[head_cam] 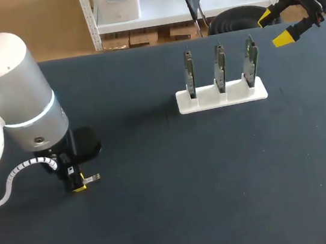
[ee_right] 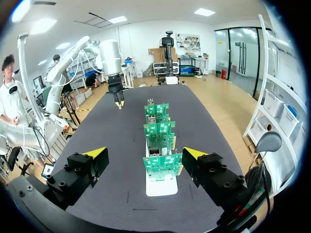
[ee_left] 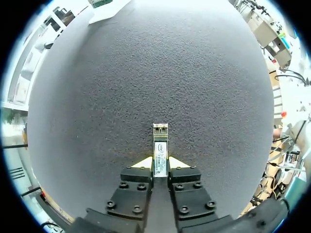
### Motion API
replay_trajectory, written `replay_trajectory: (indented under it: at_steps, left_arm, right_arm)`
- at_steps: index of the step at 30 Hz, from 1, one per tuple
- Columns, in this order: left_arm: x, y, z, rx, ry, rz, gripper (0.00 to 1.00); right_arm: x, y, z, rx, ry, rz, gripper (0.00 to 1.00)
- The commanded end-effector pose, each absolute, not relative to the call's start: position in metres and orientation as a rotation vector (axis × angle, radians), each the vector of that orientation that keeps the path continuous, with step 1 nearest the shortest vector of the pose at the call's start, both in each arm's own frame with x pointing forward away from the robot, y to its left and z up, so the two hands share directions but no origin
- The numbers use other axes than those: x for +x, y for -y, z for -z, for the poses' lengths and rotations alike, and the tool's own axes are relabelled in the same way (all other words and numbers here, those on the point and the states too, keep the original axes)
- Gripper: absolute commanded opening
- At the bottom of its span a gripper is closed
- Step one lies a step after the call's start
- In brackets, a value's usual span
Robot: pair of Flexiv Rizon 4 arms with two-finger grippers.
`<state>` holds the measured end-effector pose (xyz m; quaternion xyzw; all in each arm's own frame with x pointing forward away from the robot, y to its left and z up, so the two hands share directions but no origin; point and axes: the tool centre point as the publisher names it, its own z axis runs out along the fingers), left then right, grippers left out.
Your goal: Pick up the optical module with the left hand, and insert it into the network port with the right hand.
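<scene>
The optical module [ee_left: 160,150], a slim metal piece with a white label, lies flat on the dark table mat between the fingers of my left gripper [ee_left: 160,162]. Both yellow tips press its sides, so the gripper is shut on it. In the head view the module [head_cam: 92,178] sticks out to the right of my left gripper [head_cam: 79,185], low at the mat on the left. My right gripper [head_cam: 277,27] hangs open in the air at the far right, above and behind the white stand [head_cam: 220,97]. Three green port boards [head_cam: 220,65] stand upright in it, ahead of my right gripper [ee_right: 145,155].
The white stand [ee_right: 160,187] with its row of boards [ee_right: 163,166] is the only other thing on the dark mat [head_cam: 178,186]. My left arm [ee_right: 116,94] shows beyond the boards in the right wrist view.
</scene>
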<state>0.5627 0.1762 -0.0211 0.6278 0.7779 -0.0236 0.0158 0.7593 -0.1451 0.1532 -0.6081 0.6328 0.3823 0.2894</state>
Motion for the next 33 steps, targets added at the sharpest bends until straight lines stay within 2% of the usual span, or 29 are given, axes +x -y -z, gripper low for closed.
replay_trajectory:
  at_steps: [1, 8, 18, 25, 33]
  left_arm:
    - [0.568, -0.176, 0.028, 1.954, -2.420, 0.070, 0.00]
    - [0.611, -0.176, -0.001, 1.732, -2.408, 0.090, 0.00]
    - [0.720, -0.164, -0.099, 1.321, -2.202, 0.089, 0.00]
    - [0.796, -0.107, -0.168, 1.205, -1.926, 0.160, 0.00]
    - [0.844, -0.009, -0.231, 1.257, -1.650, 0.264, 0.00]
  right_arm:
    - [0.757, 0.145, -0.153, -1.620, -1.689, -1.013, 1.00]
    - [0.757, 0.145, -0.153, -1.620, -1.689, -1.013, 1.00]
    - [0.757, 0.145, -0.153, -1.620, -1.689, -1.013, 1.00]
    - [0.757, 0.145, -0.153, -1.620, -1.689, -1.013, 1.00]
    - [0.757, 0.145, -0.153, -1.620, -1.689, -1.013, 1.00]
